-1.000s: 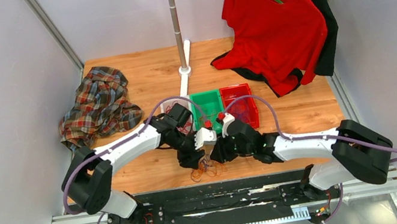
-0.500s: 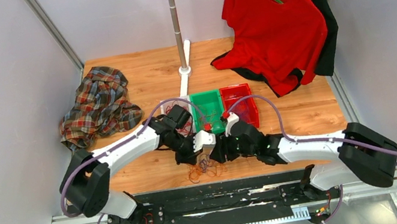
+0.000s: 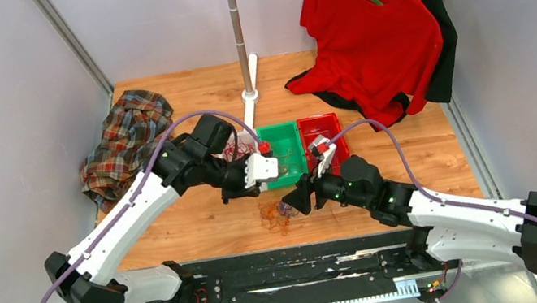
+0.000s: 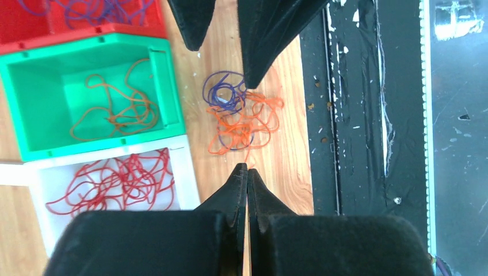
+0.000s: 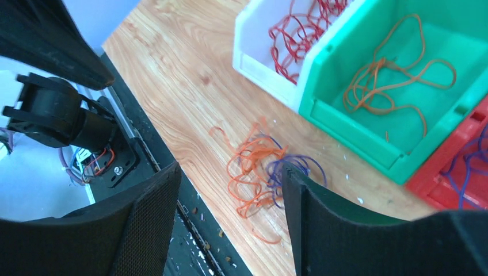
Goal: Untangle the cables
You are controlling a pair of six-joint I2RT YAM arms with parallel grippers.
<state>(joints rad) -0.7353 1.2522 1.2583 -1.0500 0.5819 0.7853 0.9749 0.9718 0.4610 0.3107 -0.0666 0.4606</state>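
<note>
On your wooden table [image 3: 201, 212], both arms reach in over the near edge. Your left arm [image 3: 136, 215] stretches diagonally toward the bins. The left gripper [image 4: 247, 172] is pressed fully together, its tips well above the table — nothing visibly pinched. Your right arm [image 3: 440, 209] is raised, and the right gripper [image 5: 229, 169] stands wide apart, well above the cables [image 4: 241, 118]. That orange-and-purple knot lies on the wood beside the green bin [image 4: 172, 86].
</note>
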